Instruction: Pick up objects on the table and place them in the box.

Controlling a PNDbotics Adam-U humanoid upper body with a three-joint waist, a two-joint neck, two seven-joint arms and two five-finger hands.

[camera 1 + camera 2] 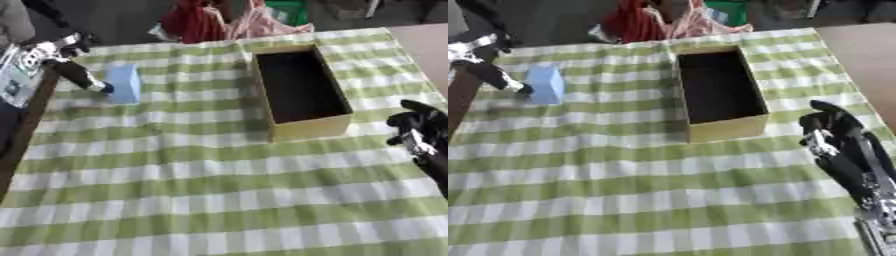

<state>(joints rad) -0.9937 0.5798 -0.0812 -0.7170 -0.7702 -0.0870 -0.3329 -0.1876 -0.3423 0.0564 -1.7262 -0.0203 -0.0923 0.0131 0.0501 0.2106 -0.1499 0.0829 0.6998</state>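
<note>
- Reaching from the far left, my left hand (80, 75) has its dark fingers stretched out straight, and only the thumb's tip reaches the left face of the light blue block (124, 83); no finger is curled round it that I can see.
- The block stands on the green-checked cloth (201, 195) at the far left of the table, well apart from the box (308, 129), which lies to its right.
- Its long axis runs away from me, roughly parallel to the long axis of the box, so its narrow ends face near and far.
- My left hand is clearly the nearer one; I judge the grasp belongs to it, closing across the short width.
- My right hand (829, 127) hangs idle near the right edge, just beside the box's near right corner, fingers curled with nothing in them.
- The box is open and dark inside; I see nothing in it.
</note>
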